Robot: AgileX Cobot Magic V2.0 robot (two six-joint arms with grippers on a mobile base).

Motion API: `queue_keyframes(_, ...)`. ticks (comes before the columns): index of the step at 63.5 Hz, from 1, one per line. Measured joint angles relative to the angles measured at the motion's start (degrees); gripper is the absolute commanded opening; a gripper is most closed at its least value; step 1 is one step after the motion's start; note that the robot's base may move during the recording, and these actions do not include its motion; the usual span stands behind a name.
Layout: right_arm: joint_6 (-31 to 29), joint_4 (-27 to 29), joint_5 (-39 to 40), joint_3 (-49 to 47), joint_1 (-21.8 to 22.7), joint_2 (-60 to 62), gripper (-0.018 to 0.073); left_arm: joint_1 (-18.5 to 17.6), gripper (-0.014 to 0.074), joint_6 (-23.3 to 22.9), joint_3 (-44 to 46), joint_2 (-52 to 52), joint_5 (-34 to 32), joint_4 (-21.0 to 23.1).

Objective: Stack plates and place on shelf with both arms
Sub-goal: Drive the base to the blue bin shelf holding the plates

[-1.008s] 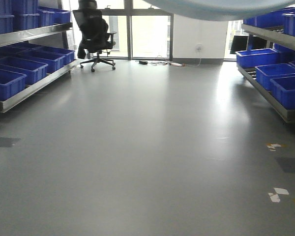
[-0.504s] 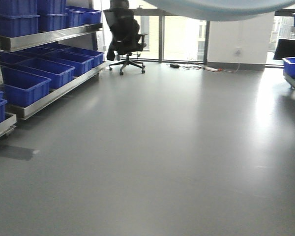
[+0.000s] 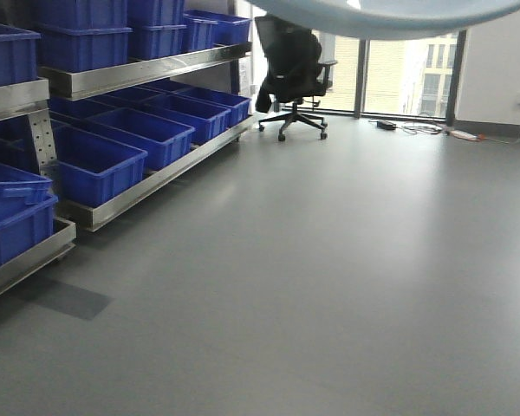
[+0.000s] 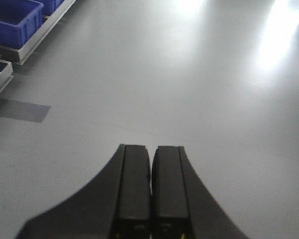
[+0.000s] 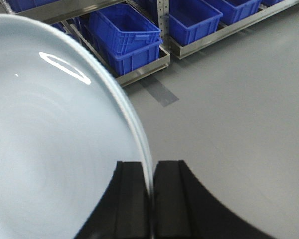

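My right claw (image 5: 153, 174) is clamped tight on the rim of a pale blue plate (image 5: 50, 149), held above the grey floor (image 5: 239, 109). My left claw (image 4: 150, 154) is pressed together, holding nothing. Blue crates (image 3: 113, 165) line a steel rack (image 3: 147, 74) on the left.

I count one plate (image 5: 50, 139) in view, two tools, the left tool (image 4: 150, 184) and the right tool (image 5: 152, 199), one office chair (image 3: 293, 74) far off, and at least ten blue crates (image 3: 100, 165) on the left.
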State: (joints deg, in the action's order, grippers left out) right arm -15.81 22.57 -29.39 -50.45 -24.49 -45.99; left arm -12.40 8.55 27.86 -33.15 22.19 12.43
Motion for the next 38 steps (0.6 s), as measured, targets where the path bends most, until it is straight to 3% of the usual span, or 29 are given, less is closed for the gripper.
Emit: queue_keyframes(38, 0.0, 0.0, 0.0, 0.0, 0.0, 0.1, 0.0057, 0.0, 0.0084, 0.0, 0.0, -0.5, 0.0, 0.0)
